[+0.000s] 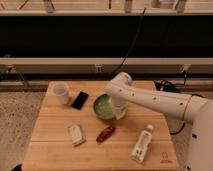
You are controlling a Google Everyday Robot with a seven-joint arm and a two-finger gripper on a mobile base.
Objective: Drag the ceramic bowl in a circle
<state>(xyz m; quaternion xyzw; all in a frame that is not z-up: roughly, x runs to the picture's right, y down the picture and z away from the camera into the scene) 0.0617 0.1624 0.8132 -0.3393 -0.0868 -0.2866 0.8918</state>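
Flanking the ceramic bowl [104, 106]: black phone [79, 100] left, tool [119, 111] at right rim.

No text can be read; the gripper [119, 111] is at the rim of the ceramic bowl [103, 106].

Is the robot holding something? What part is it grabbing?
The gripper is at the ceramic bowl, at its rim on the side nearest the arm. Whether it truly grips that rim cannot be told.
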